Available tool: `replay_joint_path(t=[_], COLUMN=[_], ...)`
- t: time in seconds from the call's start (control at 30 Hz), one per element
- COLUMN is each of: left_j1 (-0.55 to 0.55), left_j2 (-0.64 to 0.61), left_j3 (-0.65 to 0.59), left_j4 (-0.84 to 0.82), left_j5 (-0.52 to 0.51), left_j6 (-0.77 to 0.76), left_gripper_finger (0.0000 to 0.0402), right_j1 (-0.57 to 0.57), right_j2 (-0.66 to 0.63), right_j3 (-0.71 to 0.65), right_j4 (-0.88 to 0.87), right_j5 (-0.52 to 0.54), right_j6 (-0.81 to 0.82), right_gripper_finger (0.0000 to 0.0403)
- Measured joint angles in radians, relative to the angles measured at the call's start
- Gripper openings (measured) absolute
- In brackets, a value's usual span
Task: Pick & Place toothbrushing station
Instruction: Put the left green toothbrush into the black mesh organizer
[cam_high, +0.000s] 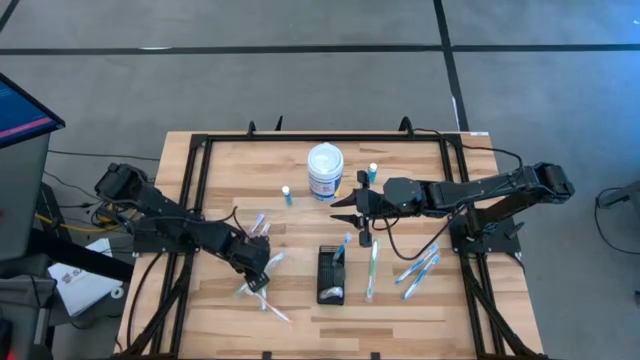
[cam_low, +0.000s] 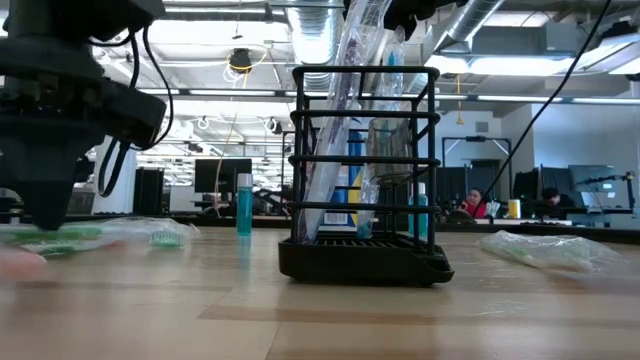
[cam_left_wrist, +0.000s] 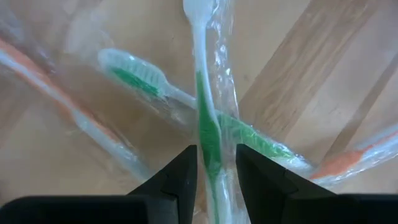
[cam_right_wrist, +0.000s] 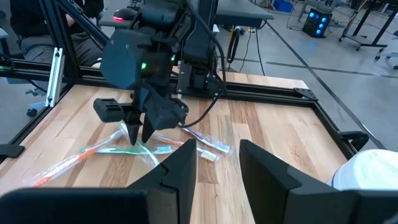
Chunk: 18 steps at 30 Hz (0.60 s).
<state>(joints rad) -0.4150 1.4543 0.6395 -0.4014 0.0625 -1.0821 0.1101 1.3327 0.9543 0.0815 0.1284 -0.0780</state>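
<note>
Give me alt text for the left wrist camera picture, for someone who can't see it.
The left gripper is part open around a plastic-wrapped green and white toothbrush, its two dark fingers on either side of the handle. Under it, on the wooden table, lie another wrapped green toothbrush and orange-handled ones.

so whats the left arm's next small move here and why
Probably close the fingers on the toothbrush. The left gripper has its jaws part open around the wrapped green toothbrush, which lies across other wrapped brushes on the table. The black holder stands to its right, so gripping the brush comes first.
</note>
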Motion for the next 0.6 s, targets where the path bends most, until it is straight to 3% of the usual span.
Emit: replay_joint_path(t=[0.3, 0.53, 0.6], left_j1=[0.007, 0.007, 0.007], left_j2=[0.026, -0.009, -0.021], left_j3=[0.001, -0.001, -0.001], left_j4=[0.001, 0.010, 0.011], left_j5=[0.017, -0.015, -0.028], left_j6=[0.000, 0.001, 0.001], left_gripper_finger=[0.0098, 0.0021, 0.0016], right_j1=[0.000, 0.000, 0.000], right_j2=[0.000, 0.000, 0.000], right_j3=[0.000, 0.000, 0.000], right_j4=[0.000, 0.000, 0.000], right_j5=[0.000, 0.000, 0.000], right_j6=[0.000, 0.000, 0.000], right_gripper_finger=[0.0112, 0.0112, 0.0112])
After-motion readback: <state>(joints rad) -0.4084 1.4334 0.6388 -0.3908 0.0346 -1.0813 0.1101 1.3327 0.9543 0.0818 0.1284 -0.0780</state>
